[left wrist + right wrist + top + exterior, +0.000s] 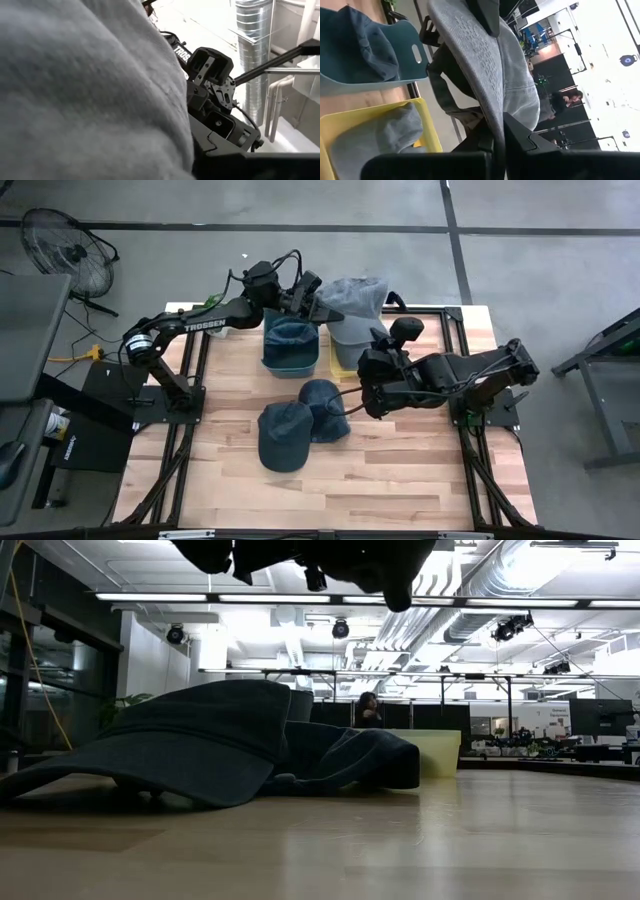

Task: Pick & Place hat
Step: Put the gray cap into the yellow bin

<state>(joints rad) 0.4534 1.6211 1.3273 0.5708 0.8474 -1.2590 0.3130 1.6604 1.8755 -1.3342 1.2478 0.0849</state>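
A light grey cap (355, 302) hangs in the air over the yellow bin (343, 358), held between both arms. My left gripper (322, 308) comes in from the table's left and is shut on the cap's left side. My right gripper (378, 337) reaches up from the right and is shut on its brim. In the left wrist view the grey cloth (85, 95) hides one of my left fingers. Another grey cap (385, 134) lies in the yellow bin (340, 125). A blue cap (290, 332) sits in the blue bin (288, 360). Two dark blue caps (285, 437) (325, 410) lie on the table. My left gripper is on the grey cap's left edge (333, 308), coming level from the table's left. One dark finger (487, 15) shows against the cloth, and the cap itself hides the rest of the hold. The cap is lifted clear. My right gripper pinches the grey cap's brim (492, 117) between its two fingers (520, 137). The brim stands on edge and runs away from the fingers. The cap is clear of the bins, and its back strap (437, 87) hangs loose.
The two bins stand side by side at the table's far middle. The two dark caps (200, 740) (350, 755) lie on the wooden table (400, 470), near its centre. Bare wood lies toward the near edge. A fan (70, 250) stands off the table, far left.
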